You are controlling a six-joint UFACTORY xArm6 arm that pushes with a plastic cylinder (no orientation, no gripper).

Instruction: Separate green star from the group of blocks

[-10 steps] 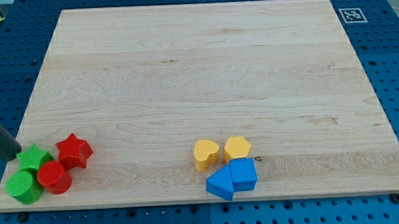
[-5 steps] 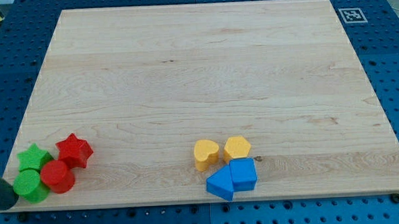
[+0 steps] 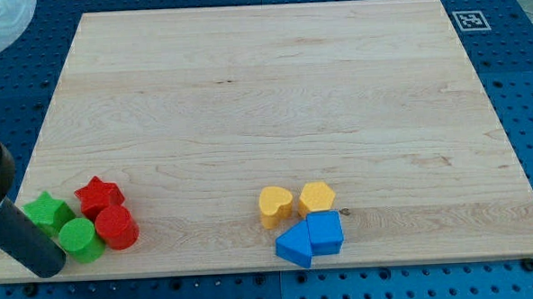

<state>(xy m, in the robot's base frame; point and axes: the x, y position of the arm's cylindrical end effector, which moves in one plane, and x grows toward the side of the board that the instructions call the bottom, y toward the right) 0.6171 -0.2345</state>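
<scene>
A pale, matt, fine-grained wooden board point(image 3: 273, 95) carries a rough-textured green star point(image 3: 47, 212); the smooth dark rod point(image 3: 23, 241) is my gripper.

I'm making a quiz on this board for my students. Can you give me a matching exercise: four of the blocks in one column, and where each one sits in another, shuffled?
Blocks:
1. green star
2. red cylinder
3. yellow heart
4. blue cube

Places:
A. leftmost of the two yellow blocks
B. right end of the left cluster, below the red star
C. near the view's bottom, right of the other blue block
D. far left of the board, just above my tip

Pairs: 1-D, 2-B, 3-A, 4-C
</scene>
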